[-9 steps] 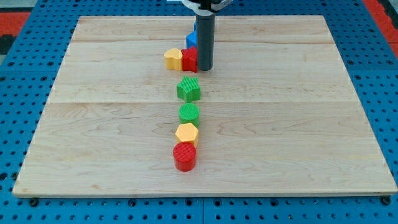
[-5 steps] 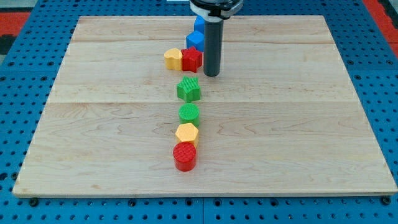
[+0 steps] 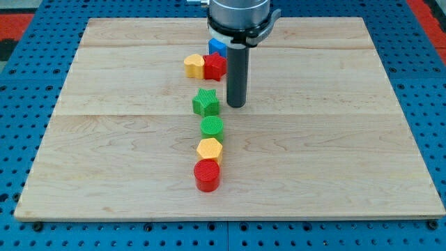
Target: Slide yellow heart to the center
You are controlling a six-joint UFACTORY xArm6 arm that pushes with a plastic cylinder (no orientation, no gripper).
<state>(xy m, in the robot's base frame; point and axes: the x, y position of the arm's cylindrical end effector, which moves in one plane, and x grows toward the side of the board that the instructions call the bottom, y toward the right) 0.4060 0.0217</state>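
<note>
The yellow heart (image 3: pixel 194 65) lies near the view's top, left of centre, touching a red star (image 3: pixel 214 66) on its right. A blue block (image 3: pixel 217 47) sits just above the red star, partly hidden by the arm. My tip (image 3: pixel 237 105) rests on the board just right of a green star (image 3: pixel 206 103), below and right of the red star. The tip is apart from the yellow heart.
Below the green star a column runs toward the view's bottom: a green cylinder (image 3: pixel 212 127), a yellow hexagon (image 3: pixel 209 149) and a red cylinder (image 3: pixel 207 175). The wooden board (image 3: pixel 334 139) sits on a blue pegboard.
My tip has moved toward the view's bottom, from beside the red star to beside the green star. The green star has shifted slightly left and turned.
</note>
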